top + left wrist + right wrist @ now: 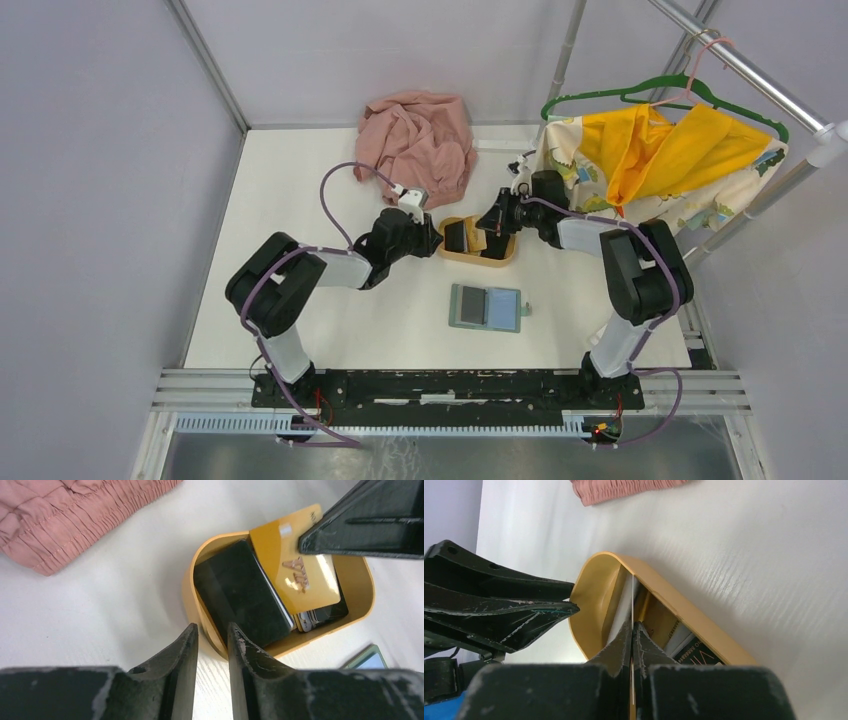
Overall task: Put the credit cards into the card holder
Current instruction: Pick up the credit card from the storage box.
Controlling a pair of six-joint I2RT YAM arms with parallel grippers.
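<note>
An oval tan wooden tray (470,261) holds the credit cards: a black one (240,595), a gold one (300,570) tilted up, and more beneath (320,617). My right gripper (632,626) is shut on the gold card (631,600), seen edge-on between its fingers. It reaches into the tray from the right (487,222). My left gripper (212,629) straddles the tray's left rim (189,587), one finger outside and one inside, opening. The card holder (486,307) lies open on the table nearer the arm bases, a dark card on its left half.
A crumpled pink cloth (420,140) lies at the back of the table, just behind the left gripper. A yellow patterned garment on a green hanger (660,150) hangs from a rail at the right. White cage walls surround the table.
</note>
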